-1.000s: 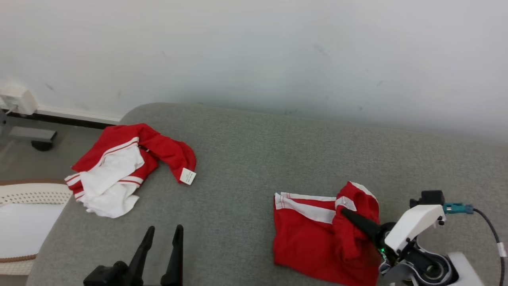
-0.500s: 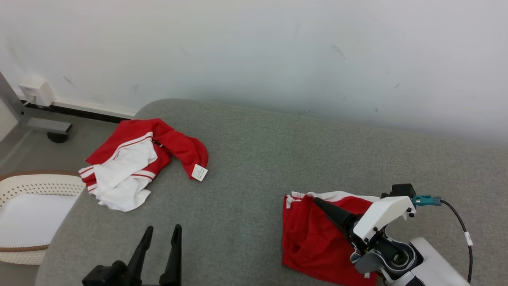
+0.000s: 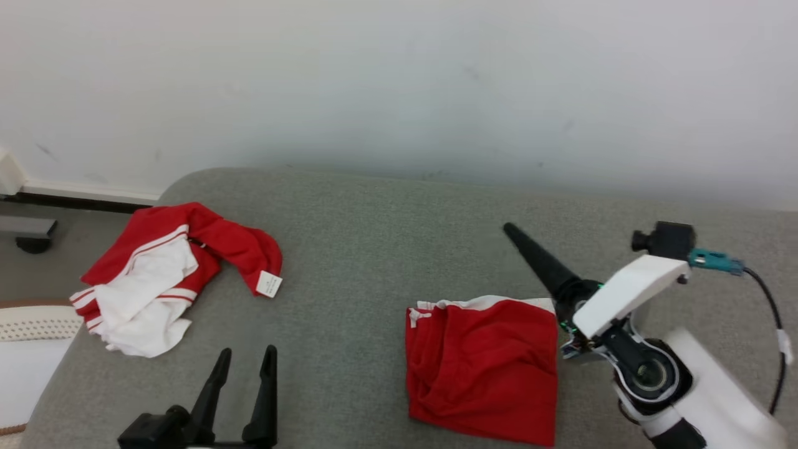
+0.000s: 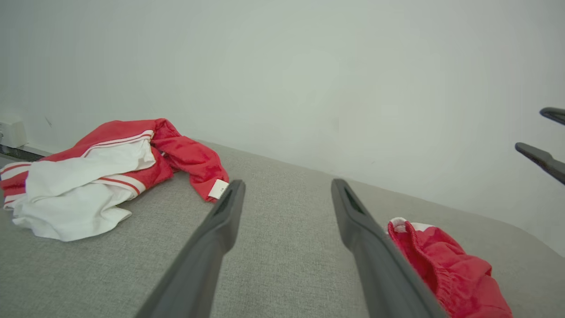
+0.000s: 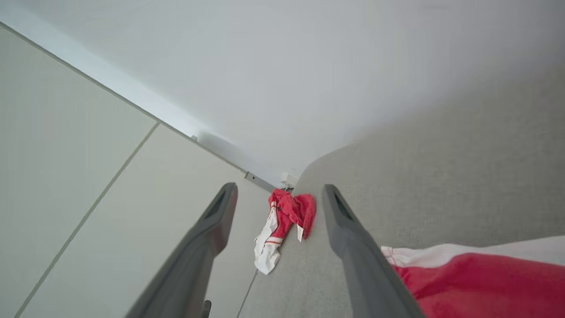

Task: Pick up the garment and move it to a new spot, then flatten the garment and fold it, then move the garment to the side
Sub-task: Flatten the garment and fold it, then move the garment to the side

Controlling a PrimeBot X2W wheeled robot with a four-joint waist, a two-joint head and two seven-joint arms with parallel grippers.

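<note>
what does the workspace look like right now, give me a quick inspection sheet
surface: grey padded surface, bare between the clothes
job's things: folded red garment lies flat on the right, white band at far edge
clutter: crumpled red and white garment at far left
grippers: left gripper open, empty; right gripper open, empty, by the folded garment's far right corner
cables: dark cable loops from the teal plug
surroundings: white wall behind; pale basket at lower left

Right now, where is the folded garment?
Head view: the folded garment lies on the grey cushion, right of centre, beside the right claw and well apart from the crumpled garment at the left.
</note>
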